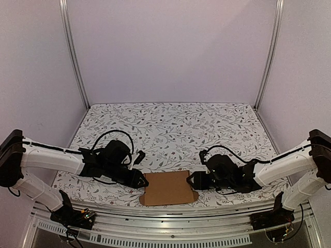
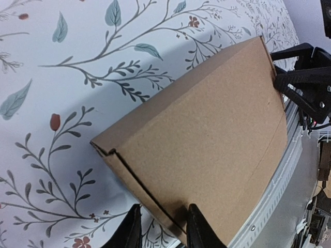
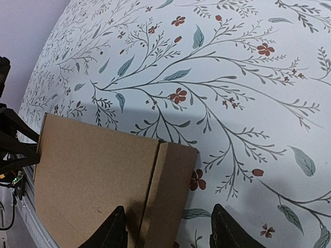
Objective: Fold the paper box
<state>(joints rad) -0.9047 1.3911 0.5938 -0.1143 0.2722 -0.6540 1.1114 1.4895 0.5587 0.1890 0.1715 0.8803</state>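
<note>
The paper box [image 1: 168, 188] lies flat with its lid down but the front flap untucked on the floral cloth near the table's front edge, plain brown. My left gripper [image 1: 140, 182] is at its left end. In the left wrist view the jaws [image 2: 164, 227] straddle that end's edge of the box [image 2: 207, 129], one fingertip on the top panel and the other at the foot of the side wall. My right gripper [image 1: 192, 180] stands open at the right end. In the right wrist view its jaws [image 3: 168, 230] are spread wide, one finger over the box [image 3: 93, 170], the other over bare cloth.
The floral cloth [image 1: 170, 129] stretches behind the box to the back wall. A metal rail [image 1: 165, 212] runs along the front edge just below the box. Upright frame posts [image 1: 75, 57] stand at the rear corners.
</note>
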